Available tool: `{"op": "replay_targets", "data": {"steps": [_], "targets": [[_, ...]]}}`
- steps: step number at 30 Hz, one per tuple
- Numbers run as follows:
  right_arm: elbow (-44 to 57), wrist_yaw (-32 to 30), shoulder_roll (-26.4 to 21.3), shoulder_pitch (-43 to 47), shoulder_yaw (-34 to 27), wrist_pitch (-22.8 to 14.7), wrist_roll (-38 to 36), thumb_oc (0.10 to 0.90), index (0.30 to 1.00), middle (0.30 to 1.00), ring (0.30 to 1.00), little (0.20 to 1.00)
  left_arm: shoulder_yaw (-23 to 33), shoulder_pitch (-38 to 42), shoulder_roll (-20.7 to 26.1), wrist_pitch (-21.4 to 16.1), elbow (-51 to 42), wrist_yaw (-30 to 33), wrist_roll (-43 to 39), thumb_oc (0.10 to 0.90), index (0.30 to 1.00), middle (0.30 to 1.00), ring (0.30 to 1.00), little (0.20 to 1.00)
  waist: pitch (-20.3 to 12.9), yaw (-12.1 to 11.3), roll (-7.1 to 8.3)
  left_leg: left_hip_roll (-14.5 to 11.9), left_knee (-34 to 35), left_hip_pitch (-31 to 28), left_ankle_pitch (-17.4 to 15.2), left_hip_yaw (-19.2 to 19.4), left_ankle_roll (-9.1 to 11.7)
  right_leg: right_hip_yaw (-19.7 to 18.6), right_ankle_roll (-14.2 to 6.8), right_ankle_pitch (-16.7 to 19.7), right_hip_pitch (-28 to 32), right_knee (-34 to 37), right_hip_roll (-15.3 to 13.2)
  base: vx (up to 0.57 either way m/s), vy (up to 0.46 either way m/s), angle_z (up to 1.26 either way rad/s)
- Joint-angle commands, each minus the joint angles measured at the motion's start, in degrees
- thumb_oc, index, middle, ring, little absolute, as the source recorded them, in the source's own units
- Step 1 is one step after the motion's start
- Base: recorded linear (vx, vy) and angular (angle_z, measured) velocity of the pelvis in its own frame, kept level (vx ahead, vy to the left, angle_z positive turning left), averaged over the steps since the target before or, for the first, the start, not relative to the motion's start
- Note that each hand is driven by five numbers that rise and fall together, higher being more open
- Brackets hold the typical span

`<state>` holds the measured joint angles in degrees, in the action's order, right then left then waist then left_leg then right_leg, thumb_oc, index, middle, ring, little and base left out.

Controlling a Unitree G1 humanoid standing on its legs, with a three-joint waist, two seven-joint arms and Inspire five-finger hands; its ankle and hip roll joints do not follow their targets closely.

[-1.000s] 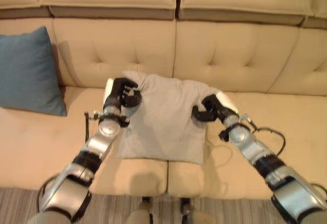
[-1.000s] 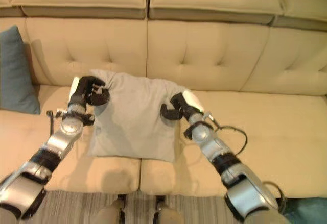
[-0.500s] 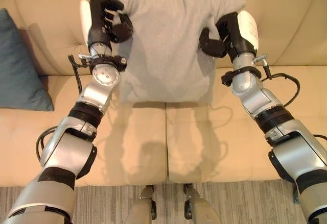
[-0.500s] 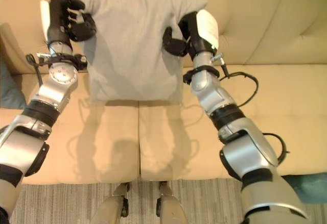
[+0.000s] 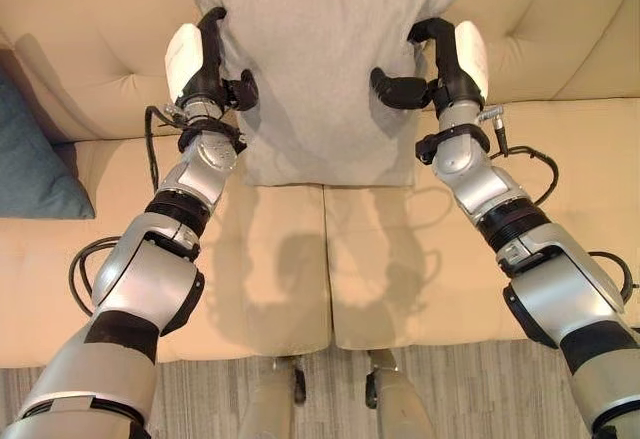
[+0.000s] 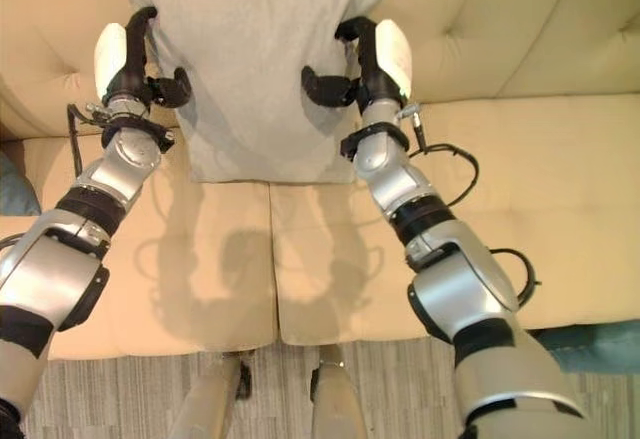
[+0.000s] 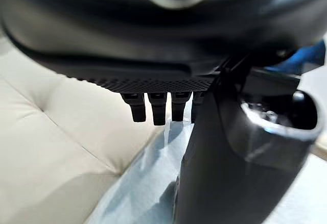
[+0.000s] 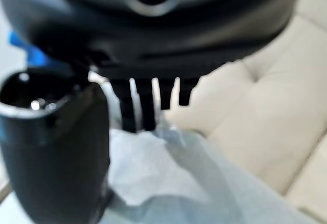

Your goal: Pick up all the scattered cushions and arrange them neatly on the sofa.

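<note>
My left hand (image 5: pixel 205 64) and right hand (image 5: pixel 440 59) flank the grey cushion (image 5: pixel 325 54) propped upright against the beige sofa (image 5: pixel 90 69) backrest, left fingers nearly straight, right fingers still bent at its edges and thumbs lying on its front, with a blue cushion (image 5: pixel 35 164) well apart at my left.

No legible text, labels or numbers.

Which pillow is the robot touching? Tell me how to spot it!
Find the big tan tufted sofa. Propped against the middle of its backrest is a square light-grey fabric cushion. The other cushion, dark teal, sits at the sofa's left end.
</note>
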<state>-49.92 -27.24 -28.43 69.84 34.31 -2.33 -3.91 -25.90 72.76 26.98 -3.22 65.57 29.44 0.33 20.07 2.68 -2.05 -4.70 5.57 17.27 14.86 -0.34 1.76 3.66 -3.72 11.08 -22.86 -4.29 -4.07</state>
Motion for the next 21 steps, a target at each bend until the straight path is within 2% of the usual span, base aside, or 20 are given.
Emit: {"op": "replay_targets", "data": {"steps": [1,6,7,9,15,18,21], "targets": [[-0.1,-1.9,2.5,3.8,-1.3,-5.4,-0.2,0.800,0.900,0.900,0.900,0.900,-1.0,3.0,2.8,-0.1,6.3,3.0,-2.2,0.800,0.900,0.900,0.900,0.900,-5.6,-0.4,1.38,3.1,-0.6,-0.9,-10.8,1.6,3.5,-0.4,-4.5,-9.8,11.0,8.3,-2.0,0.01,-0.009,-0.05],[3.4,-2.9,2.3,-0.6,-4.1,-4.0,0.8,0.800,0.900,0.900,0.900,0.900,5.2,-0.1,4.1,0.3,5.9,4.0,-8.3,0.800,0.900,0.900,0.900,0.900,-6.2,-0.5,1.42,3.0,-0.6,-3.0,-11.5,1.6,3.2,-0.2,-4.3,-10.7,13.0,8.3,-1.9,0.03,-0.018,0.01],[5.4,-2.8,1.4,-3.7,-5.5,-3.1,2.0,0.800,0.900,0.900,0.900,0.900,8.4,-2.3,4.2,0.3,4.9,3.9,-11.0,0.800,0.900,0.900,0.900,0.900,-6.7,-0.6,1.48,3.0,-0.6,-4.2,-11.8,1.6,3.1,0.1,-4.2,-11.2,14.4,8.4,-1.8,0.08,-0.041,-0.18],[7.7,-2.7,1.1,-8.0,-7.5,-2.3,3.4,0.800,0.900,0.900,0.900,0.900,10.6,-5.6,4.0,1.0,4.8,3.3,-11.8,0.800,0.900,0.900,0.900,0.900,-7.5,-0.5,1.42,2.9,-0.6,-5.8,-12.4,1.6,2.8,0.3,-4.1,-11.7,16.2,8.6,-1.9,0.09,-0.028,0.10],[11.6,-3.5,2.3,-25.7,-17.6,-0.3,4.2,0.800,0.900,0.900,0.900,0.900,19.1,-20.8,4.2,4.2,7.9,-0.3,-14.2,0.800,0.900,0.900,0.900,0.900,-11.6,-0.1,1.52,2.9,-0.6,-11.1,-14.3,1.2,2.0,1.2,-4.0,-13.4,21.7,8.7,-2.0,0.09,-0.022,0.16],[14.0,-4.6,3.1,-33.5,-22.4,0.3,5.1,0.800,0.900,0.900,0.900,0.900,23.3,-29.3,4.1,4.4,6.8,-0.8,-14.4,0.800,0.900,0.900,0.900,0.900,-13.6,-0.1,1.41,2.7,-0.6,-13.4,-15.2,1.3,1.7,1.4,-4.0,-14.3,23.6,8.2,-2.0,0.06,-0.029,0.16],[16.3,-7.5,3.9,-40.6,-29.9,-0.6,3.4,0.800,0.900,0.900,0.900,0.900,27.1,-40.5,2.2,3.2,2.2,-1.6,-14.9,0.800,0.900,0.900,0.900,0.900,-15.5,-0.2,1.05,2.4,-0.6,-15.8,-15.9,1.1,1.6,1.5,-3.9,-15.3,25.5,7.4,-1.9,0.04,-0.027,-0.01]]}}
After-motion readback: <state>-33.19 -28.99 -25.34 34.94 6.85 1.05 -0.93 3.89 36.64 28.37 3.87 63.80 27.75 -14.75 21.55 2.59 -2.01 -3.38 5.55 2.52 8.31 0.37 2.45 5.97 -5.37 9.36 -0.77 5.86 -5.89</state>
